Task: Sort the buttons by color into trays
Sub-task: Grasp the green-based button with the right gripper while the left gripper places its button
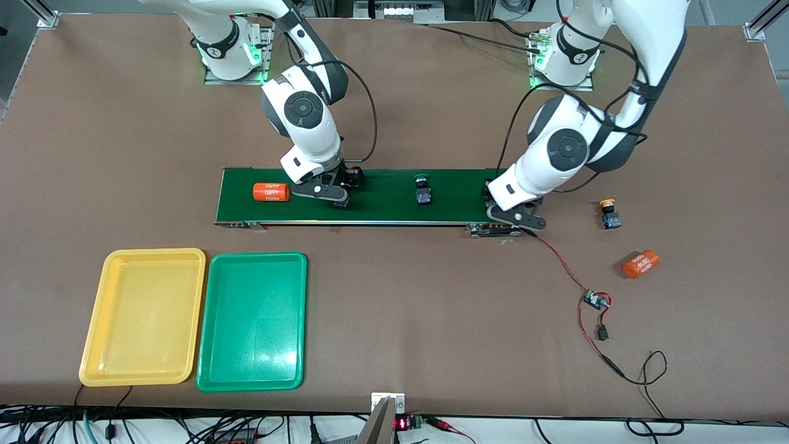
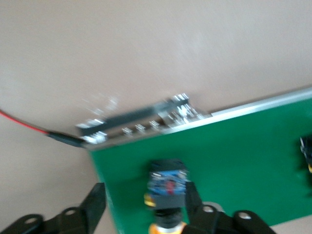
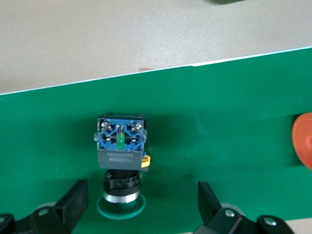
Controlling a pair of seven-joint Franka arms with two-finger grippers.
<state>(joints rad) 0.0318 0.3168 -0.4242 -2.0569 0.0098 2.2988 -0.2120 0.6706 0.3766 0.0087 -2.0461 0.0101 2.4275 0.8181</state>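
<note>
My right gripper (image 1: 341, 198) (image 3: 141, 200) is open, low over the dark-green conveyor belt (image 1: 382, 197), with a green-capped button (image 3: 120, 141) lying cap-down on the belt between its fingers (image 3: 73, 200). My left gripper (image 1: 511, 217) (image 2: 144, 202) is open at the belt's end on the left arm's side. A yellow-orange button (image 2: 168, 187) sits between its fingers, against one finger (image 2: 192, 200). A second green button (image 1: 422, 191) stands mid-belt. Another yellow-orange button (image 1: 610, 214) stands on the table past that end. The yellow tray (image 1: 145, 317) and green tray (image 1: 253, 320) lie empty side by side, nearer the camera.
One orange "4680" cylinder (image 1: 271, 192) lies on the belt beside my right gripper and shows in the right wrist view (image 3: 303, 146). Another orange cylinder (image 1: 641, 264) lies on the table. A red-and-black wire with a small board (image 1: 595, 300) trails from the belt's end.
</note>
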